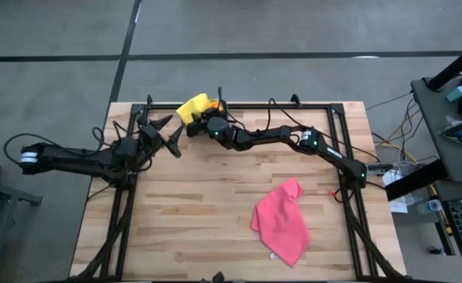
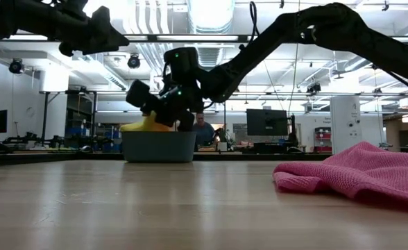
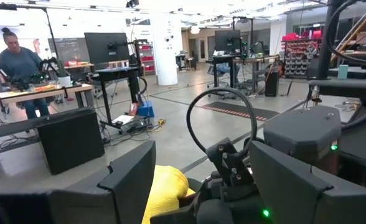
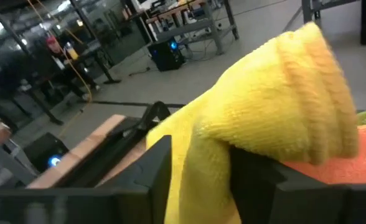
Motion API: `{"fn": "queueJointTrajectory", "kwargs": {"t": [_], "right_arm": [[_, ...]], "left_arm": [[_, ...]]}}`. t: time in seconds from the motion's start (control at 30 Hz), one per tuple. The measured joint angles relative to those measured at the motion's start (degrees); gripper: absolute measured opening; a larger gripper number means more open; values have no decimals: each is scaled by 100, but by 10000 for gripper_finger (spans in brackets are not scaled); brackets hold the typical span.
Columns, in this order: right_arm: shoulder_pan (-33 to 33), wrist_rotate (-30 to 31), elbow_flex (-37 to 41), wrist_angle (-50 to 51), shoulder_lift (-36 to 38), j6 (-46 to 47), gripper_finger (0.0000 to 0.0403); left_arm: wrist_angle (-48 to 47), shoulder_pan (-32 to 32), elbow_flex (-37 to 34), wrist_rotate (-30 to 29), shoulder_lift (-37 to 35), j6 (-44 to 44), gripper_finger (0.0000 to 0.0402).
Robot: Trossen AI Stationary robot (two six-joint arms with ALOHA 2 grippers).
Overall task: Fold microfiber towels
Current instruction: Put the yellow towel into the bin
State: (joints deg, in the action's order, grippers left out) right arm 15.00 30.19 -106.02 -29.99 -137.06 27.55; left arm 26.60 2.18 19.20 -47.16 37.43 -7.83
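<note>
Right fingers (image 4: 198, 177) are clenched on the yellow towel (image 4: 276, 106); left fingers (image 1: 168, 134) sit spread nearby, holding nothing.

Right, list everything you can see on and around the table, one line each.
Yellow towel: one, yellow, at the far edge of the table, pinched in the right pincer over the bin.
Orange towel: one, orange, just under the yellow one in the right wrist view.
Pink towel: one, pink, lying crumpled on the near right part of the table.
Bin: one, dark teal, at the far edge of the table.
Table: one, light wood with a black frame.
People: two, one at a bench in the room behind, one off to another side.
Left pincer: black, open, raised beside the bin.
Right pincer: black, shut on the yellow towel.
</note>
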Motion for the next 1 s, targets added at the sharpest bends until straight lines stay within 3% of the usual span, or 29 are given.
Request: {"fn": "queueJointTrajectory", "kwargs": {"t": [0.37,0.9,1.0], "right_arm": [[-28,-22,-502,1920,309,-322,184],[-139,-298,-2905,7905,367,-1610,185],[-162,-464,-2789,8489,652,-1998,185]], "left_arm": [[-5,2,0,-3,6,10,244],[-10,0,0,5,416,265,244],[-9,0,0,87,516,431,244]]}}
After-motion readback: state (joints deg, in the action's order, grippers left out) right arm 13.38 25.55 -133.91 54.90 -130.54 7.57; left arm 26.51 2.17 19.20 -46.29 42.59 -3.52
